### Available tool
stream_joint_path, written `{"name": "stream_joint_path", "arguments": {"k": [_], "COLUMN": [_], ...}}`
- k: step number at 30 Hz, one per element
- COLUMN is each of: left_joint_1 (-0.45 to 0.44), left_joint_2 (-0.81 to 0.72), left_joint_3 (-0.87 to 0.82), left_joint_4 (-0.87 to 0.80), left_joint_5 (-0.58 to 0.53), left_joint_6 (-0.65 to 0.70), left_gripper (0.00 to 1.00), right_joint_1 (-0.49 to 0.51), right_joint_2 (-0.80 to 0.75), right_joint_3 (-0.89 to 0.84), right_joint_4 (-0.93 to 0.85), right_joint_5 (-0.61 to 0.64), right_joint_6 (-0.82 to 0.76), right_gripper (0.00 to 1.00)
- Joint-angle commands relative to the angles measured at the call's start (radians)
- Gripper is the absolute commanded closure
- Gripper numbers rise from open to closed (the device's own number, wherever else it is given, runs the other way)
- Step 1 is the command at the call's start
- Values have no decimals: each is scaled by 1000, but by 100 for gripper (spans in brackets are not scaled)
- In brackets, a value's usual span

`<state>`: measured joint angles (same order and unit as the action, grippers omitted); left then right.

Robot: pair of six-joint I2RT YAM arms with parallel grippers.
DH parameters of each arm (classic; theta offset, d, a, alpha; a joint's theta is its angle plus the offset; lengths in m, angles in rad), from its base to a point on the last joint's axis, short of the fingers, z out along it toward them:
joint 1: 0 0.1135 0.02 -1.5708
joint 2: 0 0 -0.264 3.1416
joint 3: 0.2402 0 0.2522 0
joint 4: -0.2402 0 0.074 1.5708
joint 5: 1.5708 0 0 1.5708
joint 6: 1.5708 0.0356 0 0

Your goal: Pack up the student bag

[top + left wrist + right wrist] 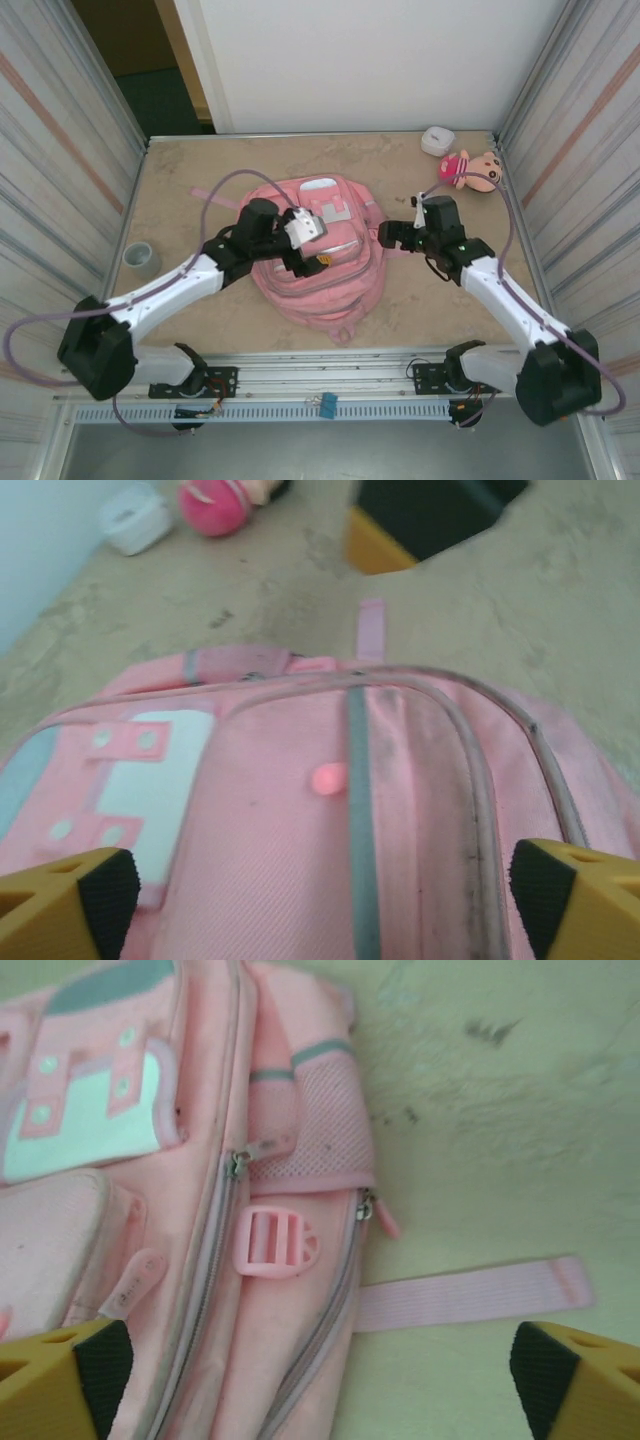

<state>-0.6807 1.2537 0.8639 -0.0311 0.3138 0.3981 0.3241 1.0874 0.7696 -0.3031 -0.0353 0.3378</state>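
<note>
The student bag (315, 285) lies flat in the middle of the table, a large pink backpack with its zipped pockets and white patch facing up. My left gripper (300, 232) hovers over the bag's upper front. In the left wrist view its gripper (320, 905) stands wide open above the pink fabric of the bag (270, 820), with nothing between the fingers. My right gripper (390, 237) is at the bag's right edge. Seen from its wrist, this gripper (320, 1380) is also wide open, over the side zipper of the bag (200, 1160) and a loose pink strap (470, 1295).
A small plush doll (468, 167) and a white case (437, 140) lie at the back right corner. A grey roll (138, 258) sits by the left wall. Corrugated walls close in both sides. A pink buckle (275, 1242) rests on the bag's side.
</note>
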Motion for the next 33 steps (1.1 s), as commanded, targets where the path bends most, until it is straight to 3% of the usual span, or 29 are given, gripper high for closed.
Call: {"name": "stream_joint_path", "arguments": {"k": [1,3,6,9,13,16,19,22,26,27,28,30,31,32,33], "left_joint_1": [20,45,115,211,306,351,377,435,471,471,480,525,557,585,619], "left_joint_2": [-156,-235,-331,-402,-463,-424,-284,-121,110,149,203,288,309,281,239], "left_joint_3": [-60,-111,-194,-300,-461,-530,-560,-567,-624,-625,-640,-679,-664,-599,-505], "left_joint_4": [57,62,62,101,285,392,496,641,1066,1073,1144,1299,1301,1143,878], "left_joint_5": [-187,-394,-606,-715,-735,-730,-760,-678,-592,-597,-532,-526,-533,-550,-509], "left_joint_6": [-226,-309,-408,-496,-480,-419,-342,-311,-198,-202,-189,-244,-277,-322,-375], "left_gripper": [1,1,1,1,1,1,1,1,1,1,1,1,1,1,1], "right_joint_1": [-86,-177,-310,-414,-516,-534,-532,-509,-445,-404,-378,-420,-427,-410,-389], "right_joint_2": [-140,-192,-236,-240,-152,-53,70,209,373,417,461,448,454,464,452], "right_joint_3": [-46,-78,-149,-266,-359,-398,-424,-432,-391,-395,-405,-403,-387,-375,-368], "right_joint_4": [8,36,127,304,498,651,818,983,1094,1138,1205,1172,1157,1143,1111], "right_joint_5": [105,82,-2,-94,-193,-188,-146,-142,-258,-215,-160,-162,-159,-120,-77], "right_joint_6": [-45,-53,-102,-173,-181,-172,-172,-193,-272,-308,-319,-267,-254,-259,-268], "right_gripper": [1,1,1,1,1,1,1,1,1,1,1,1,1,1,1]}}
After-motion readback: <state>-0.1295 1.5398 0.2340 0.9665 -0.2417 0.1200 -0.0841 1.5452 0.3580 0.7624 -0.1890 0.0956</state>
